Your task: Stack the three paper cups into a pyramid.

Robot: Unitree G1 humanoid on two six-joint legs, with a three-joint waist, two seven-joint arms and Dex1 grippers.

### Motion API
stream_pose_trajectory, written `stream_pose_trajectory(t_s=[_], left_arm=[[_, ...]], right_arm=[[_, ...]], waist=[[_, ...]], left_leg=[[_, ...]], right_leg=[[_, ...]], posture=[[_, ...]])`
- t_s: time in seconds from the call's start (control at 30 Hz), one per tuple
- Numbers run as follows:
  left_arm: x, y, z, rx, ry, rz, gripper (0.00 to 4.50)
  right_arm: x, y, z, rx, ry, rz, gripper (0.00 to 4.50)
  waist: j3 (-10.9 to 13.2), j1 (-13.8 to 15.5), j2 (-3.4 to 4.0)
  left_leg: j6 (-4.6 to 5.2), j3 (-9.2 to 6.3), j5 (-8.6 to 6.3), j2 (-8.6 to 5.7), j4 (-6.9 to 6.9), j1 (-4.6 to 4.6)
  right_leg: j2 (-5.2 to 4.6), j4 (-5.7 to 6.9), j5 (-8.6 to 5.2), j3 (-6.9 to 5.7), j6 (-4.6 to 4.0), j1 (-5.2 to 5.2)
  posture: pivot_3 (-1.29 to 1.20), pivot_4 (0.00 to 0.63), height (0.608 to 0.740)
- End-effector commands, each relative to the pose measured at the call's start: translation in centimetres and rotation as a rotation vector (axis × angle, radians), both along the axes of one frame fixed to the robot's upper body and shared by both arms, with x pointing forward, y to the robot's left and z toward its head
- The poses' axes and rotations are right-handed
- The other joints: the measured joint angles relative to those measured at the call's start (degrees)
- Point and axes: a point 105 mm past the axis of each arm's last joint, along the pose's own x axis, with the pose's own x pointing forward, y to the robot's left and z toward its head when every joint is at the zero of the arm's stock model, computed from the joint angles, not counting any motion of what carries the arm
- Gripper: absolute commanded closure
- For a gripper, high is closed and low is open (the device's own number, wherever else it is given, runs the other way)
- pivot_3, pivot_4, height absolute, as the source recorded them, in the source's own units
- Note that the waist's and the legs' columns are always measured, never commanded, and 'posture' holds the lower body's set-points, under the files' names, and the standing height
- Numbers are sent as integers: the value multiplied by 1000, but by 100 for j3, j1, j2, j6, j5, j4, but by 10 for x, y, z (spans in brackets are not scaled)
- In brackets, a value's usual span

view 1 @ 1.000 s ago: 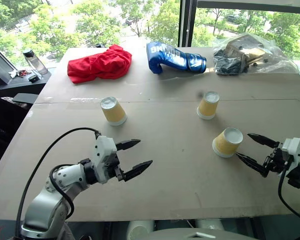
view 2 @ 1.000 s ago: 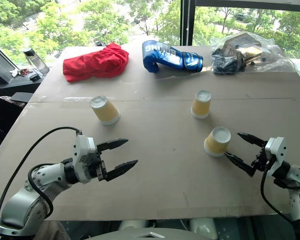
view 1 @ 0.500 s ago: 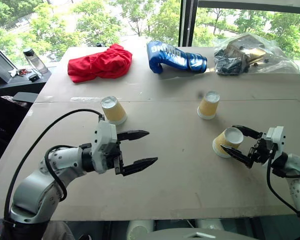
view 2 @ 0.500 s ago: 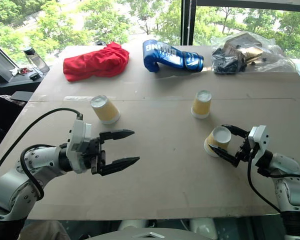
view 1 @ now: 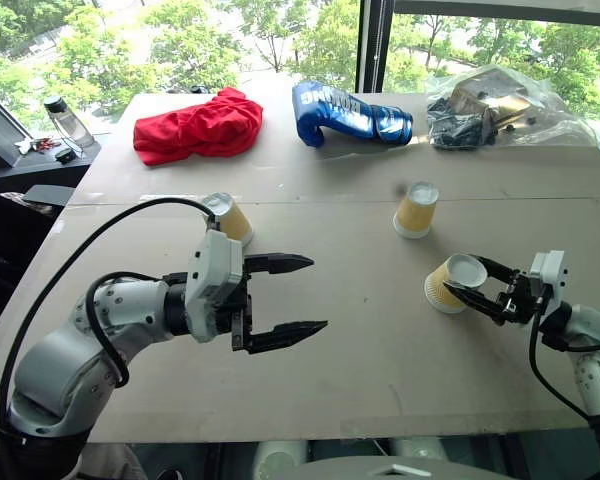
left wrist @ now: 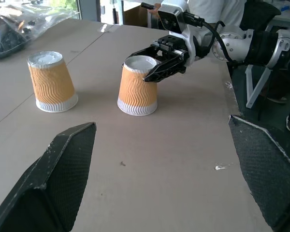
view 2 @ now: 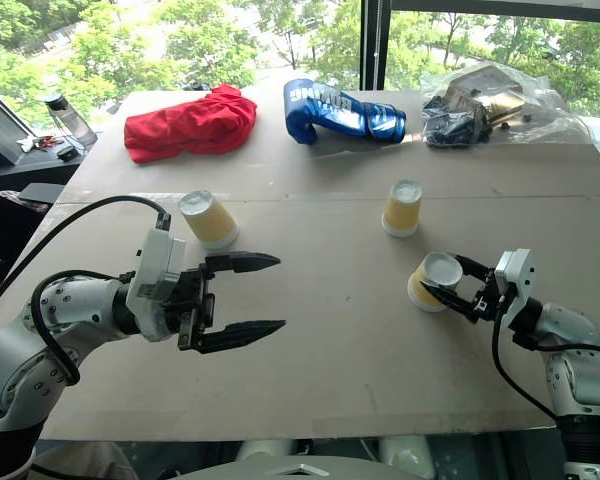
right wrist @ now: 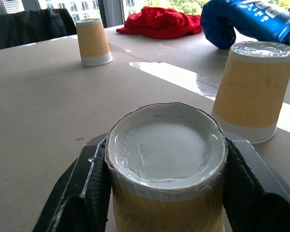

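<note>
Three paper cups stand upside down on the table. The left cup (view 1: 228,218) sits just behind my left arm, and the middle cup (view 1: 417,209) stands free at centre right. The right cup (view 1: 446,285) stands near the front right, with my right gripper (view 1: 469,283) shut on its upper part. The right wrist view shows a black finger (right wrist: 82,193) on each side of that cup (right wrist: 166,159). My left gripper (view 1: 316,295) hangs open above the table's left middle, holding nothing. From the left wrist, the held cup (left wrist: 137,86) stands beside the middle cup (left wrist: 50,80).
A red cloth (view 1: 200,127), a blue glove (view 1: 350,113) and a clear plastic bag of parts (view 1: 500,105) lie along the table's far edge. A bottle (view 1: 70,122) stands off the table at far left. The table's front edge (view 1: 380,425) runs well in front of both grippers.
My right gripper moved in around the right cup and shut on it. My left gripper rose and drifted toward the table's middle, staying open.
</note>
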Motion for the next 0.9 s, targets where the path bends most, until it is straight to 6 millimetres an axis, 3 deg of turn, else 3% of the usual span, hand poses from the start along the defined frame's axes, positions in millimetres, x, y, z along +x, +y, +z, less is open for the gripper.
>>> stream_pose_trajectory(t_s=[0.03,0.13,0.37,0.53,0.83,0.9], left_arm=[[-6,-3,9,3,-32,-28,0],[-5,-2,10,8,-38,-17,0],[8,21,13,10,-58,126,0],[15,41,13,18,-69,239,0],[22,67,0,13,-10,415,0],[27,68,-3,4,-3,453,0]], right_arm=[[2,2,8,-5,-47,7,2269],[8,12,16,17,-79,18,2269],[40,94,33,26,-77,107,2269],[62,147,41,37,-66,152,2269],[93,183,40,-12,-44,137,2269],[93,188,41,-9,-39,150,1258]], waist=[[1,0,0],[5,-12,-3],[22,-40,-16],[27,-22,-23],[34,-34,-38],[34,-38,-38]], left_leg=[[0,0,0,0,0,0],[0,0,0,1,2,3],[-3,7,2,7,5,2],[-27,5,17,8,20,-60],[-39,6,24,4,37,-87],[-37,4,23,8,37,-86]], right_leg=[[1,0,0,0,0,0],[3,6,0,1,0,0],[12,45,-1,13,1,-30],[13,84,-2,13,1,-106],[7,94,-2,13,1,-126],[8,98,-1,12,1,-126]], posture=[[0,150,740],[0,150,740],[0,150,740],[0,150,740],[0,150,740],[0,150,740]])
